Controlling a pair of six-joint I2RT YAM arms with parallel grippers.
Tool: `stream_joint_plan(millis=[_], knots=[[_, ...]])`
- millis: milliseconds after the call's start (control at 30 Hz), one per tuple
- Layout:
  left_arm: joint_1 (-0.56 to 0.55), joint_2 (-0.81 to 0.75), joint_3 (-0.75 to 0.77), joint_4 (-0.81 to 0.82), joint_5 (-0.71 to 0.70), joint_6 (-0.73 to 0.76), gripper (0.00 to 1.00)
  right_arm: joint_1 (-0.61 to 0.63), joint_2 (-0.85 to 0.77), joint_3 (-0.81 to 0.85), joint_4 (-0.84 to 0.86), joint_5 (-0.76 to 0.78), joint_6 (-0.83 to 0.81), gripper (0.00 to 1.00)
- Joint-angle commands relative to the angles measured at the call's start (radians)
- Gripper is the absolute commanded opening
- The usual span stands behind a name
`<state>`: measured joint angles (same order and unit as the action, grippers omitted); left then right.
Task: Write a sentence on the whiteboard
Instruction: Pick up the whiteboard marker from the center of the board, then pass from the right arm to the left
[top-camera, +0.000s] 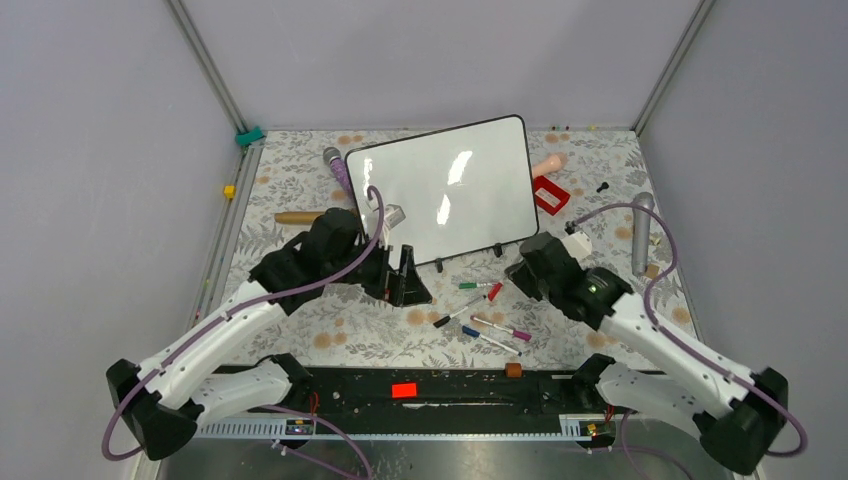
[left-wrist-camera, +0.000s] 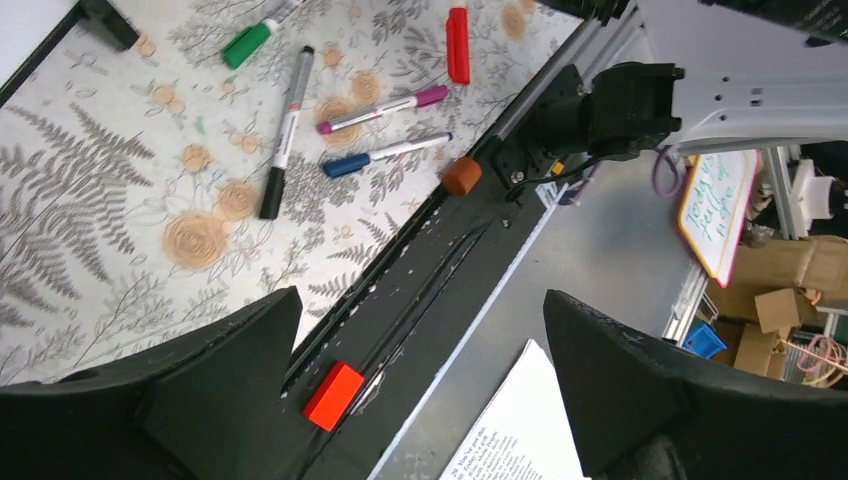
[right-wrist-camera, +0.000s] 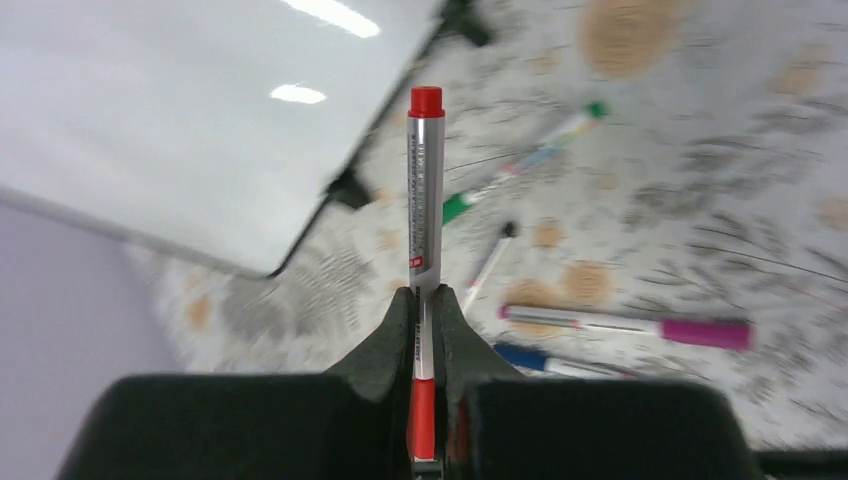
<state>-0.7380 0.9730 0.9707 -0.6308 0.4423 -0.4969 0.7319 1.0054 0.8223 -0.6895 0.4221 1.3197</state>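
The whiteboard stands propped on small black feet at the back middle of the table, its glossy face blank; no sentence shows on it. My right gripper is shut on a red marker, which points up out of the jaws toward the board's lower edge. From above, the right gripper sits just off the board's front right corner. My left gripper is open with nothing between its fingers, hovering over the table top; from above, this left gripper is at the board's front left.
Loose markers lie in front of the board: green, black, pink, blue. A red block and a brown block sit on the near rail. A microphone and a grey cylinder flank the board.
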Motion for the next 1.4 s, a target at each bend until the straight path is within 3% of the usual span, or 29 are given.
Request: stream_joint_plan(millis=[0,233,367,667,767,833,867,900,933,967,1033,1067,1100,1167,1267,1367], knots=[[-0.005,0.038,0.05,0.178,0.122,-0.063,0.93,-0.005,-0.172,-0.13,0.506,-0.222,-0.278,0.0],[-0.019,0.137,0.032,0.448,0.221,-0.238,0.85,-0.003,-0.153,-0.08,0.806,-0.538,-0.42,0.0],[-0.029,0.194,0.065,0.509,0.241,-0.282,0.77,-0.003,-0.155,-0.085,0.913,-0.547,-0.414,0.0],[-0.031,0.233,0.086,0.531,0.239,-0.301,0.51,-0.002,-0.156,-0.088,0.951,-0.558,-0.386,0.0],[-0.031,0.225,0.073,0.55,0.235,-0.308,0.34,-0.002,-0.157,-0.105,0.964,-0.563,-0.368,0.0],[-0.031,0.219,0.061,0.567,0.233,-0.313,0.07,-0.002,-0.162,-0.113,0.964,-0.563,-0.36,0.0],[-0.031,0.218,0.059,0.572,0.232,-0.314,0.0,-0.002,-0.166,-0.116,0.962,-0.565,-0.358,0.0],[-0.031,0.216,0.057,0.572,0.235,-0.311,0.0,-0.003,-0.169,-0.116,0.957,-0.568,-0.358,0.0],[-0.031,0.216,0.059,0.567,0.239,-0.302,0.0,-0.003,-0.174,-0.112,0.938,-0.571,-0.361,0.05],[-0.031,0.211,0.064,0.543,0.242,-0.28,0.0,-0.002,-0.179,-0.102,0.906,-0.573,-0.374,0.21],[-0.031,0.2,0.078,0.477,0.249,-0.21,0.0,-0.002,-0.199,-0.062,0.783,-0.567,-0.419,0.68],[-0.032,0.191,0.088,0.436,0.258,-0.161,0.0,-0.005,-0.209,-0.034,0.715,-0.565,-0.455,0.85],[-0.031,0.184,0.099,0.379,0.268,-0.107,0.0,-0.011,-0.216,0.01,0.617,-0.574,-0.493,0.95],[-0.032,0.17,0.116,0.268,0.288,0.009,0.0,-0.035,-0.223,0.073,0.484,-0.64,-0.567,0.99],[-0.031,0.137,0.106,0.156,0.36,0.15,0.0,-0.115,-0.193,0.19,0.289,-0.82,-0.651,0.96],[-0.047,0.081,0.055,0.143,0.387,0.239,0.0,-0.208,-0.138,0.291,0.122,-1.019,-0.708,0.95]])
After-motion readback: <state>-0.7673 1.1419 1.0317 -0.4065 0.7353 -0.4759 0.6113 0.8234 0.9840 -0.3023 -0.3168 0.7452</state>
